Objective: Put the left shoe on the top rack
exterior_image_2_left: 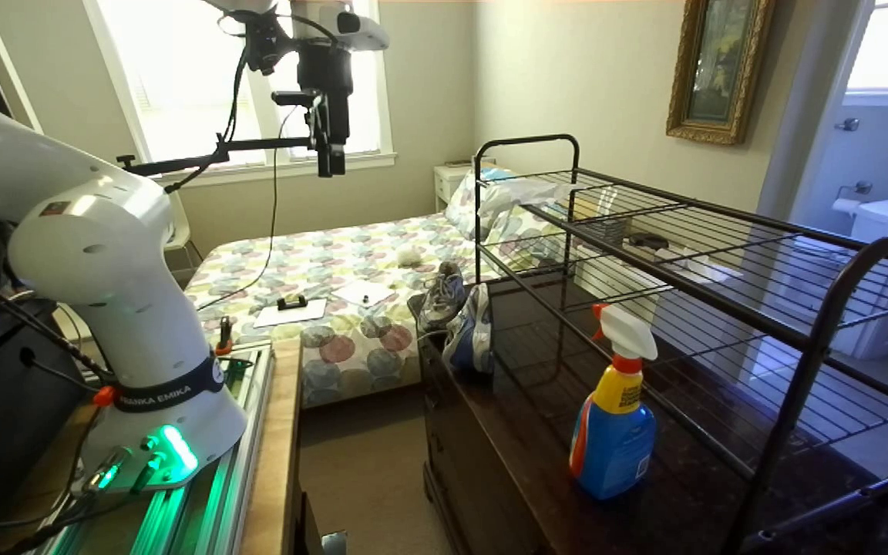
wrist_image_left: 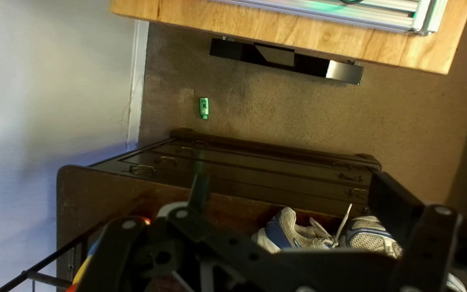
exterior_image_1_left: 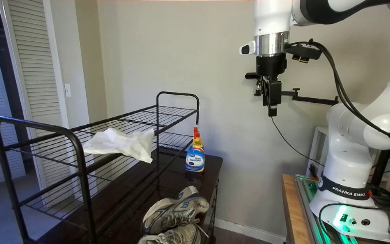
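The left shoe, grey-white with blue patches and a pale sole, lies tilted on the dark dresser, in both exterior views (exterior_image_1_left: 174, 211) (exterior_image_2_left: 472, 333) and the wrist view (wrist_image_left: 284, 231). The mate shoe lies against it (exterior_image_1_left: 173, 235) (exterior_image_2_left: 444, 297) (wrist_image_left: 373, 237). Which is the left one is not certain. The top rack, black wires in a tubular frame, stands on the dresser in both exterior views (exterior_image_1_left: 178, 121) (exterior_image_2_left: 644, 264). My gripper (exterior_image_1_left: 272, 110) (exterior_image_2_left: 331, 163) hangs high, away from shoes and rack. In the wrist view its fingers (wrist_image_left: 298, 194) are wide apart and empty; the lower shoe parts are hidden.
A white cloth (exterior_image_1_left: 120, 144) lies over the top rack near its looped end. A spray bottle (exterior_image_1_left: 195, 157) (exterior_image_2_left: 615, 439) stands upright on the dresser (exterior_image_2_left: 521, 470) beside the rack. A wooden table (wrist_image_left: 298, 30) carries the robot base. A bed (exterior_image_2_left: 344, 331) is behind.
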